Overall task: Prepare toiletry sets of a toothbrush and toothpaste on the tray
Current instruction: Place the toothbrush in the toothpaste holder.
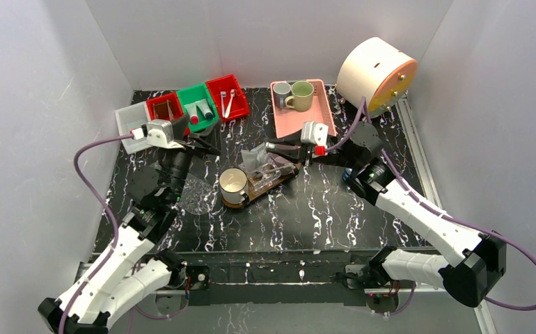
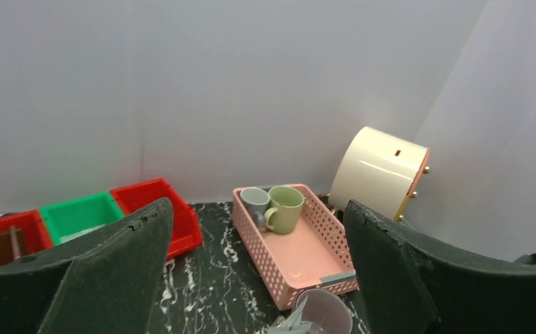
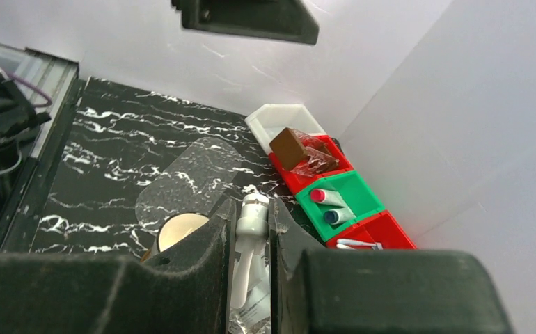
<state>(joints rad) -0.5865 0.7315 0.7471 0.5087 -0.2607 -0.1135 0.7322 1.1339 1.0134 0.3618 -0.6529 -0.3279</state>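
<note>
**Right hand** (image 3: 250, 217): fingers clamped on a slender white toothbrush (image 3: 245, 263) sheathed in crinkled clear plastic. The grip is held over the right end of the tray (image 1: 271, 181). **Left hand** (image 1: 206, 145): fingers spread wide apart with nothing between them, held above the table (image 1: 321, 209) just left of the tray and in front of the bins.

**Tray:** a dark-brown oblong board lying aslant near the middle of the table. A cream-lined mug (image 1: 232, 184) stands upright on its left end. A flat clear bag (image 1: 199, 196) lies on the table just beside that end.

**Far left corner:** a row of bins along the far edge.
- The white bin (image 1: 130, 120) stands outermost.
- The red bin (image 1: 162, 104) next to it holds a brown block (image 3: 287, 147).
- The green bin (image 1: 199, 104) holds two white tubes (image 3: 329, 197), one red-capped and one dark-capped.
- The second red bin (image 1: 227, 96) holds slim white items.

**Far edge, right of centre:** a pink basket (image 1: 321, 115) holding a grey mug (image 1: 281, 94) and a green mug (image 1: 301, 95), which touch each other. A cream drum (image 1: 371, 69) lies on its side in the far right corner.
</note>
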